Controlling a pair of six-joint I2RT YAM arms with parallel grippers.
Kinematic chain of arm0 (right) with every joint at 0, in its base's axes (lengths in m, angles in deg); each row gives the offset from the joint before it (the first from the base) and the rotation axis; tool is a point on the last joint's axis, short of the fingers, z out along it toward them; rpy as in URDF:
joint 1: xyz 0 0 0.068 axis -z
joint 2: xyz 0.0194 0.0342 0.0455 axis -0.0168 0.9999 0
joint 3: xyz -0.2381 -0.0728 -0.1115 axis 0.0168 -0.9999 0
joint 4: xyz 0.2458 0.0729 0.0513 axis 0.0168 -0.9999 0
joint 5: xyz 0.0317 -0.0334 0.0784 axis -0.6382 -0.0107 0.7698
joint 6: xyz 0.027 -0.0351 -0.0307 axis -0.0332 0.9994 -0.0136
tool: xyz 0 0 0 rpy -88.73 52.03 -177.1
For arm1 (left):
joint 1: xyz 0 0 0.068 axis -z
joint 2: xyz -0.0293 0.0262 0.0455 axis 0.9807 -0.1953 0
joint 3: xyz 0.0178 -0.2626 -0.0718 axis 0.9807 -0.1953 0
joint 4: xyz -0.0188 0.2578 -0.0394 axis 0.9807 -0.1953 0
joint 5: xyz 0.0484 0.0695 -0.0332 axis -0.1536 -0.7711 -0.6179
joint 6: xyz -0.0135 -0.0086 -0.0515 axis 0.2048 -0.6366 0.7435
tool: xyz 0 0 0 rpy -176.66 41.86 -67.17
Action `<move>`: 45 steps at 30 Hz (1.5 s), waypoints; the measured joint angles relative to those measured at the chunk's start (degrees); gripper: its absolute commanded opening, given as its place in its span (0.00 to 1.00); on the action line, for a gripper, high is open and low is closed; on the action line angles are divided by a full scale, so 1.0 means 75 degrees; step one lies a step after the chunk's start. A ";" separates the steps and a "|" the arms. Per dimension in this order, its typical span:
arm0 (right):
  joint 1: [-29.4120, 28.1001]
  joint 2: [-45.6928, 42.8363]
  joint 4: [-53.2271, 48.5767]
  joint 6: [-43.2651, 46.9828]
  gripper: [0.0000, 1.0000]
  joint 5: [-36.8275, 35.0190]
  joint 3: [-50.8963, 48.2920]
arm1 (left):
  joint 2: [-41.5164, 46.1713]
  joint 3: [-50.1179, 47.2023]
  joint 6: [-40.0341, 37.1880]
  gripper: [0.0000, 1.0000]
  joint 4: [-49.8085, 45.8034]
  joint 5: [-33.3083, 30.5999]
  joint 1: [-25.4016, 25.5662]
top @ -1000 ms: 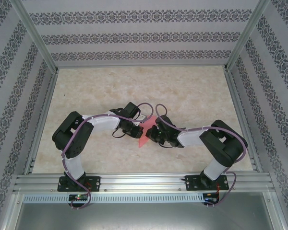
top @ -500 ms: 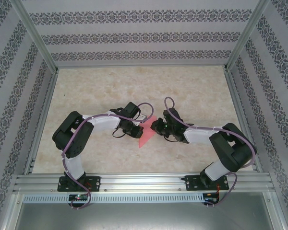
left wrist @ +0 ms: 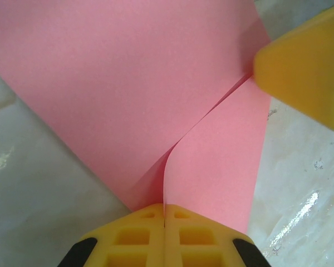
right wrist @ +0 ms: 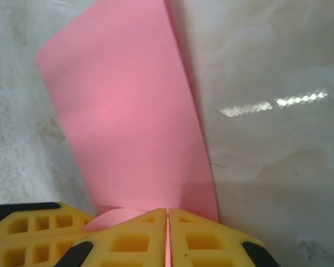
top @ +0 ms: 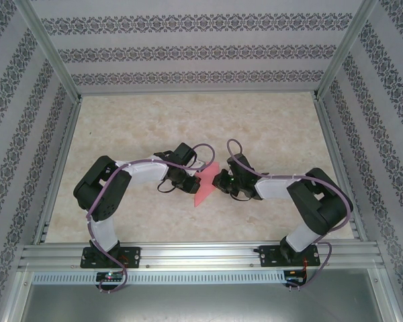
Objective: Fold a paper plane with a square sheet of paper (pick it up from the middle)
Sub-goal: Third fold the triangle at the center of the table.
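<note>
The thin pink-red sheet of paper [top: 203, 189] is mid-tabletop between the two hands, held from both sides. The left hand [top: 193, 182] is clenched on its left edge and the right hand [top: 219, 180] on its right edge. From above I get only a narrow pink sliver tapering toward the arm bases.

The left wrist view adds detail. The sheet [left wrist: 128, 83] shows two overlapping layers meeting along a curved seam. That seam runs down into the shut yellow pads of the left hand [left wrist: 164, 217]. A yellow finger [left wrist: 306, 67] of the right hand touches the sheet's far corner.

The right wrist view shows the sheet [right wrist: 128, 128] as one smooth bowed panel rising from the right hand [right wrist: 167, 219]. The pads are pressed together on it, above the marbled beige tabletop [right wrist: 267, 72].

Against a second ago, the right hand has moved slightly away from the left. The left arm is unchanged.

Both wrists cover the sheet's flanks from above. I cannot tell whether its lower tip touches the tabletop.
</note>
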 measured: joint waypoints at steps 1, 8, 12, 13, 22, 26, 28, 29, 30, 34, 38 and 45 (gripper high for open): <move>0.0000 -0.0108 -0.0102 0.0061 0.10 0.0000 0.0070 | 0.0000 0.0000 0.0000 0.04 0.0000 0.0003 0.0000; 0.0003 -0.0017 0.0035 0.0181 0.10 0.0058 0.0434 | 0.0000 0.0003 0.0000 0.04 -0.0003 0.0003 0.0000; 0.0035 0.0498 0.0312 0.0131 0.10 0.0061 0.0201 | 0.0000 0.0003 0.0000 0.05 -0.0003 0.0003 0.0000; 0.0041 0.0592 0.0420 0.0108 0.10 0.0122 0.0149 | 0.0000 0.0003 0.0000 0.05 -0.0003 0.0003 0.0000; 0.0096 0.0122 0.0187 0.0128 0.11 0.0146 0.0192 | 0.0000 0.0012 0.0000 0.05 -0.0017 0.0000 0.0000; 0.0061 0.0050 0.0300 0.0122 0.11 0.0268 0.0425 | 0.0000 0.0015 0.0000 0.06 -0.0020 0.0000 0.0000; 0.0044 0.0131 0.0516 0.0096 0.11 0.0385 0.0437 | 0.0000 0.0015 0.0000 0.07 -0.0020 0.0000 0.0000; 0.0029 0.0251 0.0621 0.0090 0.11 0.0414 0.0452 | 0.0000 0.0015 0.0000 0.07 -0.0020 0.0000 0.0000; 0.0023 0.0373 0.0682 0.0087 0.11 0.0431 0.0466 | 0.0000 0.0017 0.0000 0.08 -0.0023 0.0000 0.0000; 0.0012 0.1061 0.0778 0.0067 0.10 0.0484 0.0487 | 0.0000 0.0038 0.0003 0.12 -0.0050 -0.0003 0.0000; 0.0006 0.1177 0.0979 0.0055 0.08 0.0466 0.0536 | 0.0061 0.0070 0.0035 0.21 -0.0213 -0.0117 0.0000; -0.0038 0.1177 0.0976 0.0061 0.08 0.0402 0.0533 | 0.0898 0.0067 0.0382 0.32 -0.0825 -0.1070 -0.0035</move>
